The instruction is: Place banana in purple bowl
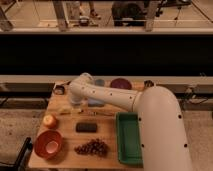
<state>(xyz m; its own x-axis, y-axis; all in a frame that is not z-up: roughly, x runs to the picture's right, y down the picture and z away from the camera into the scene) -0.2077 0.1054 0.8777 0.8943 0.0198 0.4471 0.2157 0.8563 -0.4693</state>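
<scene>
The banana (pixel 65 110) is a small pale yellow piece lying on the wooden table (pixel 65 155), left of centre. The purple bowl (pixel 121 83) stands at the back of the table, right of the arm's wrist. My gripper (pixel 76 101) hangs below the white wrist at the back left. It is just behind and to the right of the banana, and left of the bowl. The wrist hides most of the gripper.
A yellow-orange round fruit (pixel 49 120) and an orange-red bowl (pixel 48 143) sit front left. A dark block (pixel 86 127), grapes (pixel 92 147) and a thin stick (pixel 98 113) lie mid-table. A green tray (pixel 129 137) is at the right. Blue pieces (pixel 96 103) lie under the arm.
</scene>
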